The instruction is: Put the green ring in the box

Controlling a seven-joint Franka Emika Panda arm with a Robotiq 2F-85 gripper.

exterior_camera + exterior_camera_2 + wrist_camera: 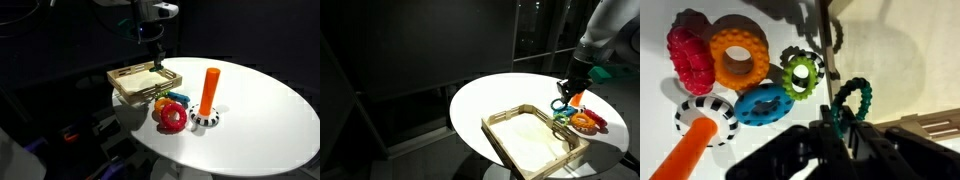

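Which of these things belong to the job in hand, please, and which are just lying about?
Job: gripper, the dark green ring it holds, box.
Lying about: yellow-green ring, red ring, orange ring, blue ring, orange peg on striped base.

The black gripper [840, 122] came in from the bottom edge, its jaws closed on a dark teal-green knobbly plastic ring [854, 97] that stood upright at the tips. On the white table [910, 50] lay a small yellow-green toothed plastic ring [800, 73], with a blue plastic ring [764, 104] touching it. Beyond them were an orange ribbed ring [740, 55] and a red bumpy ring [686, 57]. An orange peg [688, 152] rose from a black-and-white striped base [702, 108]. A light-wood tray corner [931, 125] showed at right.
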